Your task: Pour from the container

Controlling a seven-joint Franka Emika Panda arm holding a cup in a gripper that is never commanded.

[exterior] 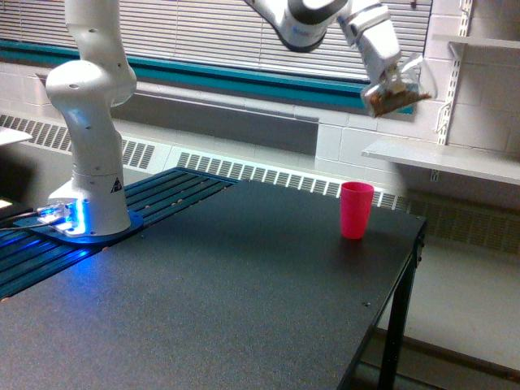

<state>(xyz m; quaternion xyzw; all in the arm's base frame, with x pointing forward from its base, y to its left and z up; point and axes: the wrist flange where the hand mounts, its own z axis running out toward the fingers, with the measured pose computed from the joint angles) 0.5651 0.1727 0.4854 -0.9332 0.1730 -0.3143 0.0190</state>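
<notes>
Cup held high above the counter

Gripper at the end of the white arm sits near the top of the exterior view, toward its right, with its jaws closed on the clear cup. The cup is up in the air, tilted, and a layer of brown material shows through its wall in the lower part. It hangs in front of the pale block wall, just above the level of a grey shelf fixed to that wall.

Below it and a little toward the exterior view's left, a pink cup stands upright on the black counter, close to the far right corner. The clear cup is well apart from the pink one and touches nothing but the jaws.

The arm's base stands at the exterior view's left on a dark slatted surface, where a blue light glows at its foot. Behind the counter runs a long white vent grille under a window with closed blinds.
</notes>
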